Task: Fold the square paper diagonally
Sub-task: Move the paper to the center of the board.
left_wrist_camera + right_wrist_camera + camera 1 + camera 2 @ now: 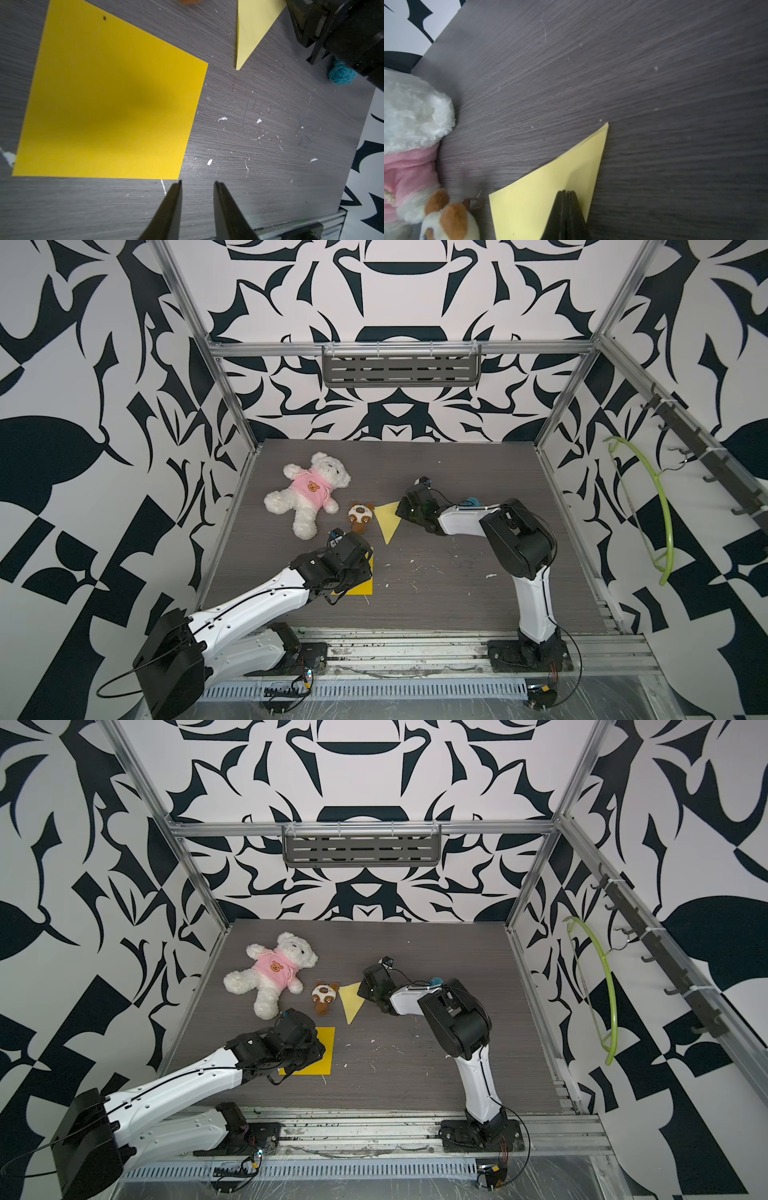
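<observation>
Square paper (108,104), flat: wrist views alone show left claw (197,182) apart, right claw (566,192) together.

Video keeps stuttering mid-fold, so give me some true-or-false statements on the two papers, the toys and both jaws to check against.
1. The deep yellow square paper lies flat and unfolded on the grey wood-grain table. True.
2. The left jaws are clamped on that square's corner. False: they stand apart with nothing between them, near its corner.
3. The pale yellow paper triangle lies beside the small brown-and-white plush toy. True.
4. The right jaws stand wide open. False: they are shut, over the pale triangle.
5. The white teddy bear in a pink shirt lies on the square paper. False: it lies apart from it, farther back on the table.
</observation>
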Robot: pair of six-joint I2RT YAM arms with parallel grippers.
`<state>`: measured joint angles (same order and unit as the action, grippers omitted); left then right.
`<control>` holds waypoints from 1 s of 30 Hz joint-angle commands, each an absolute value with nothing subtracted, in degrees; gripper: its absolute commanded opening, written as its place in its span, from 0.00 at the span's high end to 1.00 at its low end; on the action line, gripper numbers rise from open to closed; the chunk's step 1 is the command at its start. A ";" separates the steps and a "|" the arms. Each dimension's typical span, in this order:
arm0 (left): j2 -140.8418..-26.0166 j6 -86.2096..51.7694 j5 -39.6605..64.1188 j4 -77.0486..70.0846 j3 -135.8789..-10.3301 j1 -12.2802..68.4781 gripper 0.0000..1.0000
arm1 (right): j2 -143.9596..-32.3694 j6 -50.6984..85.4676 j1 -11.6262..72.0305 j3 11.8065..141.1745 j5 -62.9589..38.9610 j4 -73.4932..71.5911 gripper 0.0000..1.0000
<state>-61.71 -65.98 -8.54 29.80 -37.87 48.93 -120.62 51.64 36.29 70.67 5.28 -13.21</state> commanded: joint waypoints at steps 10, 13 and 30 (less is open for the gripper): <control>-60.26 -64.11 -11.16 34.87 -36.90 48.09 0.62 | -114.80 48.66 37.27 73.78 5.83 -7.35 0.88; -61.99 -62.62 -11.39 35.83 -37.62 47.43 0.60 | -110.18 46.29 37.28 73.22 3.45 -7.18 0.81; -69.85 -52.99 -8.03 36.22 -38.85 35.79 0.63 | -76.11 40.21 38.55 47.91 0.28 4.39 0.71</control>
<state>-68.60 -55.07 -7.73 33.85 -38.11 36.29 -80.97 41.63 37.91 50.39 0.23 1.72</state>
